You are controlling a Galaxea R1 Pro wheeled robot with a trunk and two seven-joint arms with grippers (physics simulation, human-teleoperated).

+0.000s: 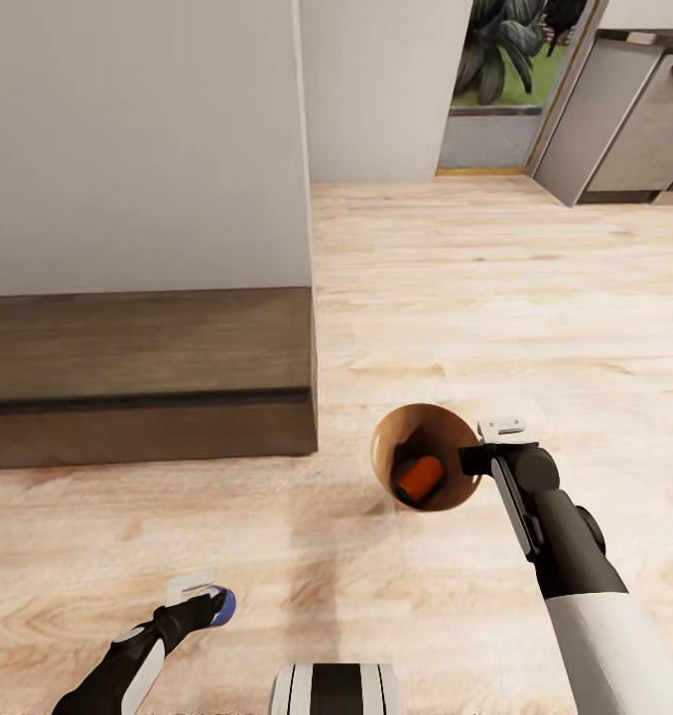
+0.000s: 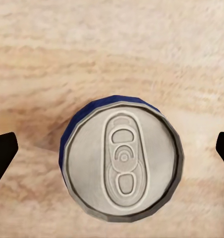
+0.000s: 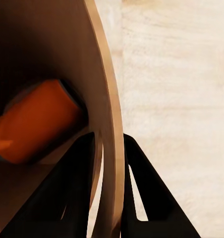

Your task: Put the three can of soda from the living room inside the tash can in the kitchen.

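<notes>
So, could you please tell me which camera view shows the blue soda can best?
The left wrist view: the blue soda can sits centred there, silvery top and pull tab sharp, with the left tool open on either side. In the head view the can is just a small blue sliver by that tool.

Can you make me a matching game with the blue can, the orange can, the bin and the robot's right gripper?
Things:
1. blue can
2. orange can
3. trash can
4. right gripper

States:
A. lying inside the bin
B. clamped on the bin's wall
C. brown, on the wood floor
D. between the left gripper's fingers, silvery top showing

Pairs: 1-D, 2-A, 3-C, 4-B
</notes>
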